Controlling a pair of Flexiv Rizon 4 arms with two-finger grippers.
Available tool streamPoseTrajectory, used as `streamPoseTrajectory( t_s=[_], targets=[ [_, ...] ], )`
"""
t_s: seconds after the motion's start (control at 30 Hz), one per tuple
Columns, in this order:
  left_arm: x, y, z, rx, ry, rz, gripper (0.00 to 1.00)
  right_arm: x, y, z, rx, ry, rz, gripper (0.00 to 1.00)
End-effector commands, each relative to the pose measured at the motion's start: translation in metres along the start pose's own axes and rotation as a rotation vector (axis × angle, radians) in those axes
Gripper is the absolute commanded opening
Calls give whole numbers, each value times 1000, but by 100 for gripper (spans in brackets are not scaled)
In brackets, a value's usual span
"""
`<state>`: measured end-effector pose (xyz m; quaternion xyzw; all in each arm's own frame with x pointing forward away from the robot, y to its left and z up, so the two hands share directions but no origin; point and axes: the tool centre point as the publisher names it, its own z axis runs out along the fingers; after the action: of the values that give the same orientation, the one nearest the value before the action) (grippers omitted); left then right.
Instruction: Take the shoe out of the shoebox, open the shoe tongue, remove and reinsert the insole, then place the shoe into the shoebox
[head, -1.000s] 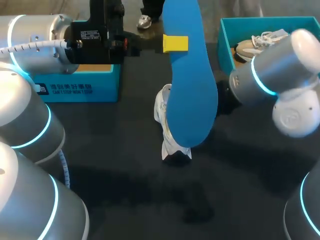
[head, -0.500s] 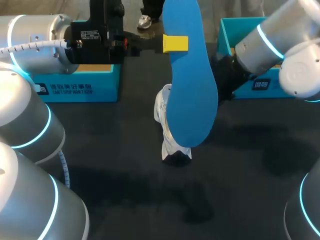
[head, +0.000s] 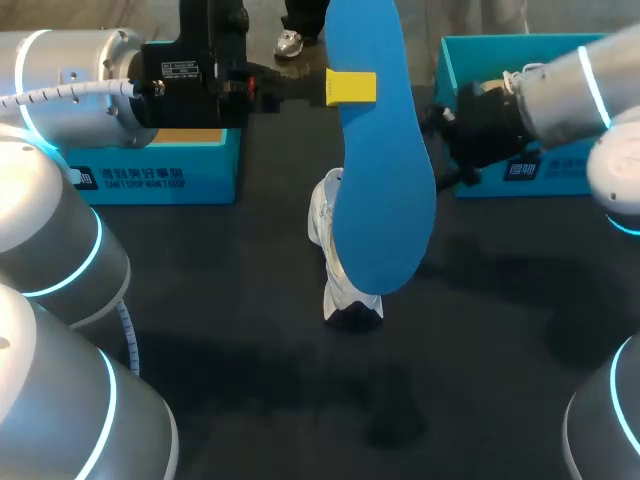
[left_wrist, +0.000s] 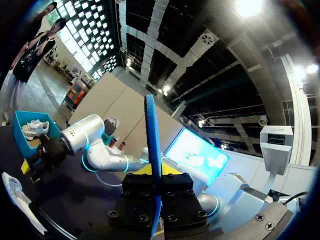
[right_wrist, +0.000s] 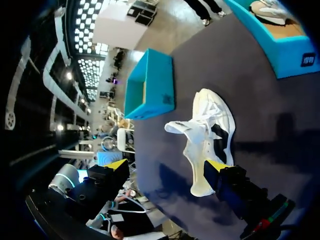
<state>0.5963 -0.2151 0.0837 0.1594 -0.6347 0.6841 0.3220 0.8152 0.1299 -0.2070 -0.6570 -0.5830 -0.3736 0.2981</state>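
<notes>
So the thin blue foam insole (head: 385, 190) is out of the shoe and up in the air over the middle of the dark tabletop (head: 250, 380), broad end hanging down. The left arm (head: 70, 75) has it, jaws pinched on the narrower upper part. The white mesh sneaker (head: 322, 215) sits on the tabletop right underneath, tongue folded out of the opening, between the teal cardboard shoebox on the left (head: 165, 170) and the matching one on the right (head: 545, 170). The right arm (head: 570, 85) is near that right box's corner. Its jaws are spread wide and empty, with the sneaker ahead of them but not touched. My guess is the insole weighs next to nothing and bends easily, so shoving it will just buckle it. Feeding the broad end in first from that narrow-end hold looks sensible. The sneaker looks soft and light and will probably skid, so I'd have the right jaws take the heel collar or the tongue to steady it and keep the mouth open. Compared with a second ago, the left arm, insole and sneaker haven't budged. The right arm has swung up and back toward the far side, so the right box's front wall is now uncovered.
</notes>
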Motion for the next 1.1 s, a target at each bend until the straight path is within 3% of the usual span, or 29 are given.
streamPoseTrajectory(
  t_s=[0.03, 0.33, 0.5, 0.63, 0.83, 1.1],
  targets=[
    [0, 1, 0, 1, -1, 0, 0, -4, -7, -10, -51, 114, -2, 100],
    [0, 1, 0, 1, -1, 0, 0, -3, 5, -27, -45, 190, 8, 100],
    [0, 1, 0, 1, -1, 0, 0, 3, 12, -39, -63, 306, 17, 100],
    [0, 1, 0, 1, -1, 0, 0, 3, 16, -47, -69, 281, 6, 100],
    [0, 1, 0, 1, -1, 0, 0, 13, 14, -53, -15, 335, -24, 100],
    [0, 1, 0, 1, -1, 0, 0, 21, 13, -55, -38, 371, -42, 100]
  ],
)
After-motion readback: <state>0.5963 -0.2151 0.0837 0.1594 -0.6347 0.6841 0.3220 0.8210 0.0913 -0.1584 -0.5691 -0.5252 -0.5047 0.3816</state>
